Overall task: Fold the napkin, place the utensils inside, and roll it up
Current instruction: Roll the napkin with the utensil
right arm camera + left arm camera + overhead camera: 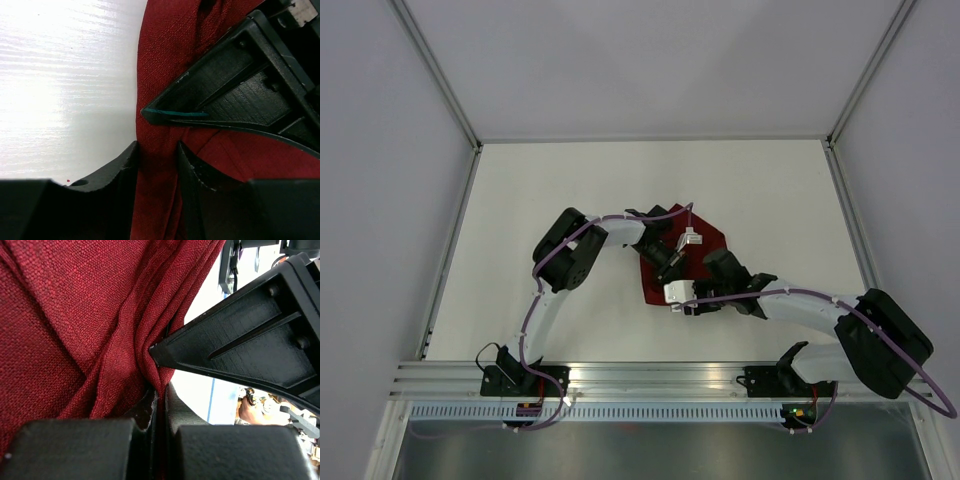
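Note:
The dark red napkin (712,240) lies bunched at mid-table, partly under both arms. My left gripper (667,268) is shut on a gathered fold of it; the wrist view shows cloth (75,315) pinched between the jaws (161,390). My right gripper (674,291) meets it from the right. Its jaws (157,150) hold a thick fold of napkin (167,50) that fills the gap. A thin teal strip (175,114) runs along the left gripper's tip. I cannot tell if it is the fork handle. The fork does not show otherwise.
The white table (570,190) is walled by grey panels with metal rails at left (450,240) and right (850,220). The arm bases sit on the rail at the near edge (650,375). Purple cables loop along both arms.

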`<action>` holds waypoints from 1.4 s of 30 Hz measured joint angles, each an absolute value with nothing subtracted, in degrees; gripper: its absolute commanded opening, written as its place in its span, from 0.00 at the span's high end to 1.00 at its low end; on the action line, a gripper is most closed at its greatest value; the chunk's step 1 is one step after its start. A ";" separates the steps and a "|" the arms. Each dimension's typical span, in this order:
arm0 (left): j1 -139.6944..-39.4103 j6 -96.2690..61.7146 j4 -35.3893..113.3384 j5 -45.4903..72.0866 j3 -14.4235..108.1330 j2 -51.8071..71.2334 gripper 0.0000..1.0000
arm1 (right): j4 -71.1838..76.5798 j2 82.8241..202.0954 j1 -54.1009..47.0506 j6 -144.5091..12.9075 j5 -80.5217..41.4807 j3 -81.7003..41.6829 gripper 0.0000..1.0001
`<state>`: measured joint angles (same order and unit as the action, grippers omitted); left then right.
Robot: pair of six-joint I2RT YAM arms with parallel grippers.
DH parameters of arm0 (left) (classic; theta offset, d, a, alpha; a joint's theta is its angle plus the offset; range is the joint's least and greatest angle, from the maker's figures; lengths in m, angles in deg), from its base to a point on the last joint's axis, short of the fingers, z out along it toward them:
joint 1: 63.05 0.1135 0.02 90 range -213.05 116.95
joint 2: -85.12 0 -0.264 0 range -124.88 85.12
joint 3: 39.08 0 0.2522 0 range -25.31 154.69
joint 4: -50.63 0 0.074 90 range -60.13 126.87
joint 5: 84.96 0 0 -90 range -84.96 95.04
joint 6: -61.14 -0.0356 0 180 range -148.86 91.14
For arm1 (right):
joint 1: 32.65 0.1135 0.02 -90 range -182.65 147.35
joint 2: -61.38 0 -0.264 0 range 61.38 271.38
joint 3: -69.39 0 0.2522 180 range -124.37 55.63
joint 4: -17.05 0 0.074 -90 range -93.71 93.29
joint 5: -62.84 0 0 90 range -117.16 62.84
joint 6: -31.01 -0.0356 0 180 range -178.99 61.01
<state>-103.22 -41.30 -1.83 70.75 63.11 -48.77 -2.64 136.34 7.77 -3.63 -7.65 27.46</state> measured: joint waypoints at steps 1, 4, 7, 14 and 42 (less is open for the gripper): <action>-103.13 -41.30 -1.87 70.77 63.04 -48.74 0.98 | -2.79 136.58 7.82 -3.57 -7.65 27.20 0.60; -102.87 -41.30 -1.89 70.92 62.69 -48.61 0.96 | -3.58 137.56 8.01 -3.13 -7.50 26.37 0.65; -102.65 -41.33 -1.98 70.62 62.39 -48.28 0.92 | -4.39 138.50 8.08 -2.80 -7.02 25.58 0.74; -102.62 -40.93 -1.37 68.39 61.40 -46.73 0.78 | -7.34 142.04 7.97 -2.54 -6.26 22.09 0.83; -98.45 -33.28 15.70 41.40 53.69 -32.22 0.75 | -30.92 159.18 3.44 -4.51 3.06 0.97 0.85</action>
<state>-98.45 -33.28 15.70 41.40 53.69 -32.22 -30.92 159.18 3.44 -4.51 3.06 0.97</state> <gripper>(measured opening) 0.253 0.232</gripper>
